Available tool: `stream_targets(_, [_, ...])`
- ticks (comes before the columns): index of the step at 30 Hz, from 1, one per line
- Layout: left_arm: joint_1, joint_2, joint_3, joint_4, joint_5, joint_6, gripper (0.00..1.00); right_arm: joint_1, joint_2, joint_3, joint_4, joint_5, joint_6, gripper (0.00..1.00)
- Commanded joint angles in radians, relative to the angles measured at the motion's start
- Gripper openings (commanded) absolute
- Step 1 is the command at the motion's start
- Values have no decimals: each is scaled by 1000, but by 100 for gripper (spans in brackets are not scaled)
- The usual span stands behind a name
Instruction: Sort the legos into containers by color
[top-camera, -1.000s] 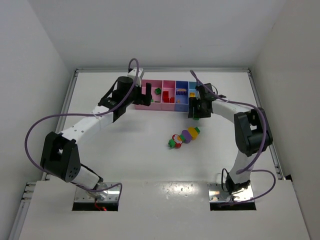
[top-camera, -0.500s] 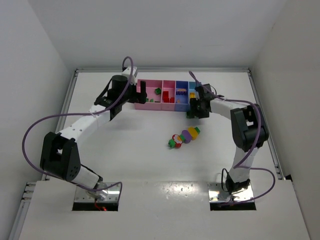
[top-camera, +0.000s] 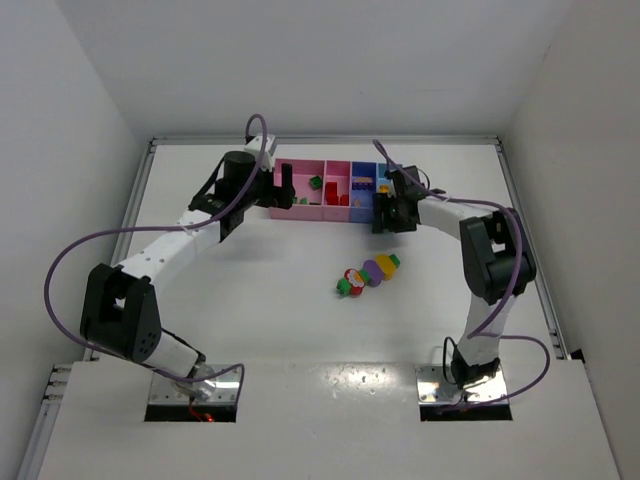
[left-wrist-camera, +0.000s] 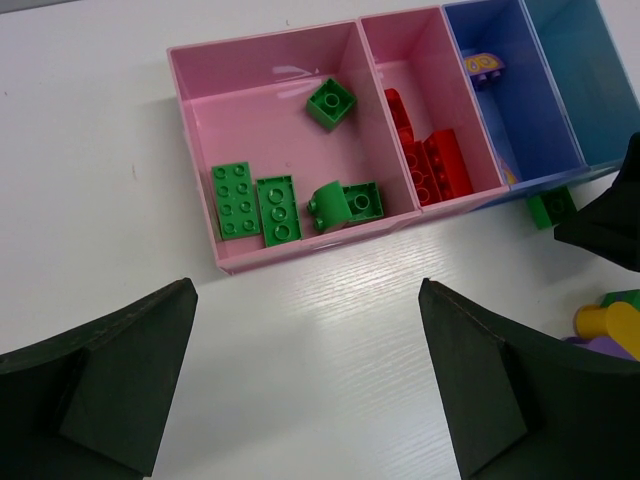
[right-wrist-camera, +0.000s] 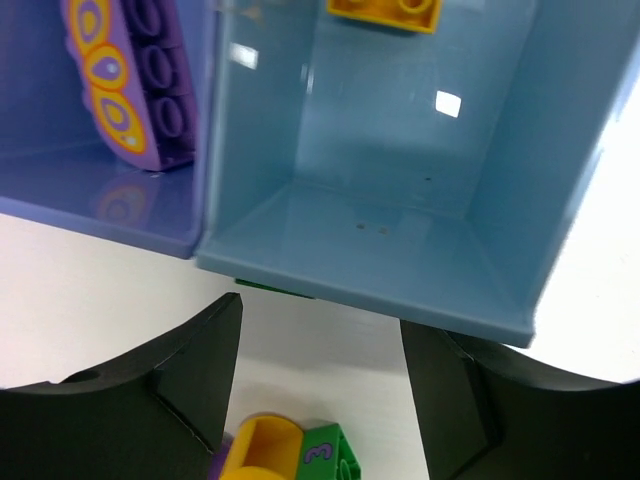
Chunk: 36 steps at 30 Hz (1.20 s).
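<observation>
The containers (top-camera: 310, 213) stand in a row at the back. In the left wrist view the wide pink bin (left-wrist-camera: 260, 120) holds several green legos (left-wrist-camera: 235, 200), the narrow pink bin (left-wrist-camera: 410, 60) holds red legos (left-wrist-camera: 435, 170), and the purple-blue bin (left-wrist-camera: 525, 120) holds a purple piece (left-wrist-camera: 485, 68). The light blue bin (right-wrist-camera: 400, 150) holds a yellow brick (right-wrist-camera: 385, 8). A loose green brick (left-wrist-camera: 551, 207) lies on the table against the bins' front wall. My left gripper (left-wrist-camera: 305, 400) is open and empty in front of the wide pink bin. My right gripper (right-wrist-camera: 320, 380) is open and empty in front of the light blue bin.
A cluster of joined legos (top-camera: 366, 272), green, red, purple and yellow, lies on the table in front of the bins. Its yellow and green end (right-wrist-camera: 290, 450) shows just below my right gripper. White walls enclose the table on three sides.
My left gripper has barely moved and is still in front of the wide pink bin. My right gripper has barely moved and is still in front of the light blue bin.
</observation>
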Motion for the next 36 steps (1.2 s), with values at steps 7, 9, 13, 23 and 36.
stream_targets(7, [12, -27, -5, 44, 11, -7, 100, 18, -18, 49, 59, 25, -8, 65])
stream_targets(9, [12, -27, -5, 44, 11, -7, 100, 18, -9, 60, 59, 34, 2, 65])
stream_targets(13, [12, -27, -5, 44, 11, -7, 100, 27, 10, 71, 59, 54, 11, 62])
stream_targets(23, [21, -17, 4, 44, 11, -7, 100, 36, 51, 100, 68, 64, 11, 53])
stream_targets(36, [21, -8, 4, 44, 2, -7, 100, 46, 79, 118, 68, 64, 20, 40])
